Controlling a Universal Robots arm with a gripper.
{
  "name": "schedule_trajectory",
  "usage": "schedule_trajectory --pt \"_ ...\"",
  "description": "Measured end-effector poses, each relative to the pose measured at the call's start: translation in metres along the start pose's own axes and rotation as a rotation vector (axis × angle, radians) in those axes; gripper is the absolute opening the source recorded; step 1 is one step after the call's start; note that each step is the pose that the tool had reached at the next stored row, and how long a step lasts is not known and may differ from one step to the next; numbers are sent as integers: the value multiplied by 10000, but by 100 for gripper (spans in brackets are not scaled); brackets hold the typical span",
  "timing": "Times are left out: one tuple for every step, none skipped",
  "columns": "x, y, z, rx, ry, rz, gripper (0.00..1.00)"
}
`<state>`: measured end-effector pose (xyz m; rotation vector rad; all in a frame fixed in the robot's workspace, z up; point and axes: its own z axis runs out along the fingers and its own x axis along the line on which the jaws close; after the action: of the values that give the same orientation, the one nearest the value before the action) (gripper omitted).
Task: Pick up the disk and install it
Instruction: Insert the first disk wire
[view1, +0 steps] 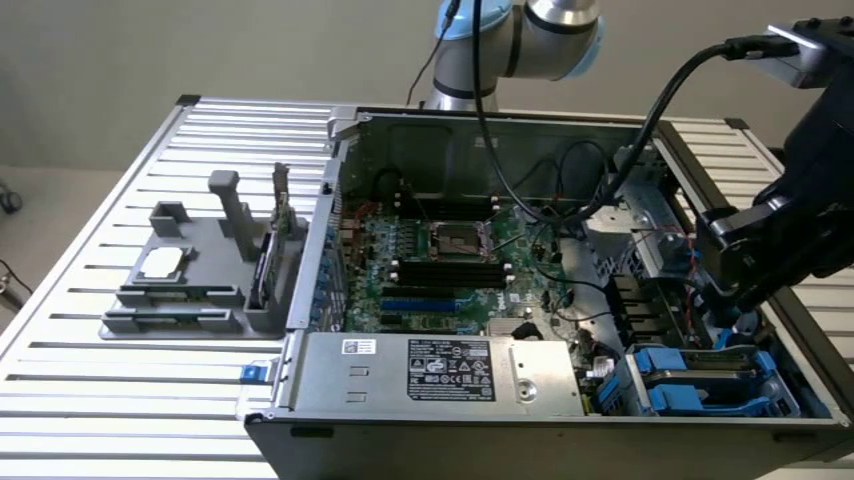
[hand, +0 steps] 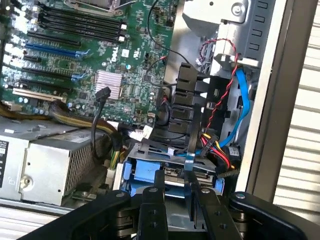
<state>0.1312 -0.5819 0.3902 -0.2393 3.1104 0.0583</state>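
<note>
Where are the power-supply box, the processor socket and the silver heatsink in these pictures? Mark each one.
power-supply box (view1: 451, 370): exterior view, on its printed label.
processor socket (view1: 447, 240): exterior view, middle of the socket.
silver heatsink (hand: 109, 84): wrist view, middle of its fins.

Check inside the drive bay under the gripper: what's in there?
Blue plastic carriers sit in the drive bay, with red, yellow and blue cables bunched beside them. The gripper hangs directly over the bay's middle, so what lies beneath it is hidden.

Disk (view1: 697, 366) in case (view1: 481, 120) corner, beneath hand (view1: 731, 316)
</note>
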Motion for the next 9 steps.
schedule_trajectory --pt "0 0 2 4 -7 182 30" --pt "0 0 4 8 -13 352 30" --pt "0 0 6 13 -18 523 30" --pt "0 0 8 17 -25 698 30" --pt "0 0 10 22 -31 868 30" --pt "0 -1 12 26 -37 1039 30" --pt "1 -1 14 30 -43 1210 30" --pt "1 -1 16 33 -49 1380 30" --pt "1 -1 18 37 -55 1556 30"
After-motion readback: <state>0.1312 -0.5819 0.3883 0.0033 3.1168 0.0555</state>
